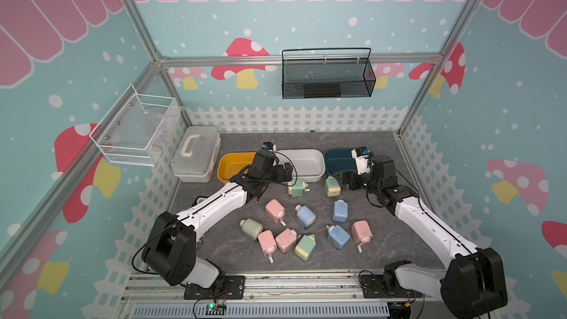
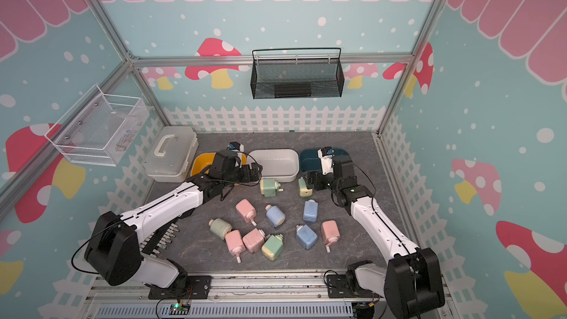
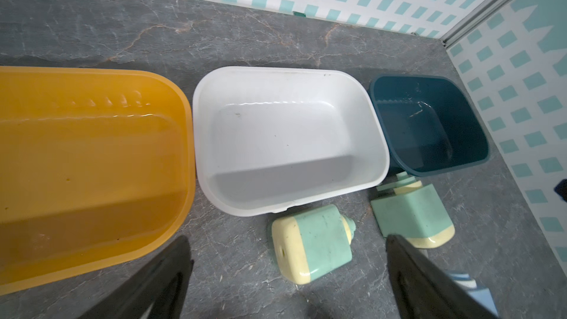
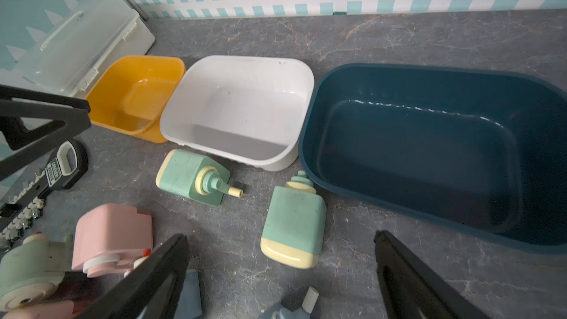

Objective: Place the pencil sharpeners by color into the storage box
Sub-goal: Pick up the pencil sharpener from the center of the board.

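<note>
grey marble tabletop [image 1: 233, 250], mushroom-papered walls [image 1: 306, 26]; before the white bin [image 1: 306, 164] lie eleven pencil sharpeners [image 1: 286, 239]: four pink, four green, three blue; left gripper [image 3: 287, 240] and right gripper [image 4: 281, 234] gape wide, empty

The left claw [image 2: 255, 173] hangs at the near rim of the white bin [image 2: 273, 164], the yellow bin [image 2: 201, 164] behind its wrist and a green sharpener [image 2: 268, 186] on the counter [image 2: 306, 262] just beside its tips. The right claw [image 2: 309, 181] hovers before the dark blue bin [image 2: 308, 161], with a second green sharpener [image 2: 304, 191] seemingly partly under its fingers. Nearer the robot than both claws lie four pink sharpeners [image 2: 246, 210], three blue sharpeners [image 2: 275, 215] and two more green ones.
</note>
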`<move>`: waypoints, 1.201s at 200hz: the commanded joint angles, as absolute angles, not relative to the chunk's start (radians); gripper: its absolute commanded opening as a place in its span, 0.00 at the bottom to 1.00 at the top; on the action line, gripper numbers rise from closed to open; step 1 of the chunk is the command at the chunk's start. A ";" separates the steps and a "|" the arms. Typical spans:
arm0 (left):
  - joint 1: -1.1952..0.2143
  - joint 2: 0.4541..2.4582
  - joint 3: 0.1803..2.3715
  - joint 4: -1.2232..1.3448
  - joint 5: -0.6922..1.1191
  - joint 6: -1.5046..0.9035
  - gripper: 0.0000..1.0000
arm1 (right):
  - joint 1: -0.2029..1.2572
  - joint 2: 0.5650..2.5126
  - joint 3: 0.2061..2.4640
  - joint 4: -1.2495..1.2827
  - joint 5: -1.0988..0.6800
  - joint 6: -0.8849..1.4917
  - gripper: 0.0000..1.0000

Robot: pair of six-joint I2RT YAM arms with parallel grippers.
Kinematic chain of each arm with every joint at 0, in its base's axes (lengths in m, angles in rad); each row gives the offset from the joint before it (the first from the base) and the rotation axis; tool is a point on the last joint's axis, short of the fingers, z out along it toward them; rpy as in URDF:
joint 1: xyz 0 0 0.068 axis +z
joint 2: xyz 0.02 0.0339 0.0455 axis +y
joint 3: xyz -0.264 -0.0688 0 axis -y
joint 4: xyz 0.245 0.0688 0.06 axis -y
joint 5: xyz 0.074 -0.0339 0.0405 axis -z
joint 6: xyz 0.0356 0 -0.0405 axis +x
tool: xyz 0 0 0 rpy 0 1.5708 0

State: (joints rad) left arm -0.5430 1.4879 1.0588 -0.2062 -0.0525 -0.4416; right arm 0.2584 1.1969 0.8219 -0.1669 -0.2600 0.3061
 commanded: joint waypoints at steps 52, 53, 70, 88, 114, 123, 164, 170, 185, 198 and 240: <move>-0.729 1.497 1.057 -0.235 -0.048 -0.318 0.99 | 0.308 1.122 0.746 -0.355 -0.189 0.316 0.93; -0.732 1.497 1.056 -0.236 -0.048 -0.313 0.99 | 0.307 1.120 0.740 -0.353 -0.184 0.319 0.93; -0.771 1.503 1.054 -0.271 -0.047 -0.272 0.99 | 0.308 1.087 0.697 -0.346 -0.111 0.352 0.94; -0.804 1.518 1.060 -0.327 -0.044 -0.245 0.99 | 0.307 1.065 0.686 -0.348 -0.130 0.329 0.95; -0.818 1.532 1.046 -0.359 -0.142 -0.269 0.99 | 0.308 1.063 0.714 -0.416 -0.219 0.306 0.94; -0.818 1.535 1.038 -0.356 -0.147 -0.274 0.99 | 0.308 1.063 0.725 -0.467 -0.194 0.331 0.94; -0.818 1.533 0.989 -0.270 -0.041 -0.257 0.99 | 0.318 0.976 0.748 -0.733 -0.047 0.466 0.89; -0.818 1.530 0.983 -0.258 -0.031 -0.252 0.99 | 0.318 0.948 0.736 -0.758 -0.036 0.486 0.89; -0.818 1.519 0.969 -0.228 -0.012 -0.244 0.99 | 0.318 0.896 0.712 -0.826 -0.047 0.526 0.88; -0.818 1.506 0.953 -0.202 -0.011 -0.244 0.99 | 0.319 0.879 0.708 -0.906 -0.057 0.553 0.87; -0.818 1.495 0.933 -0.143 -0.034 -0.248 0.99 | 0.339 0.886 0.668 -0.972 -0.070 0.623 0.82</move>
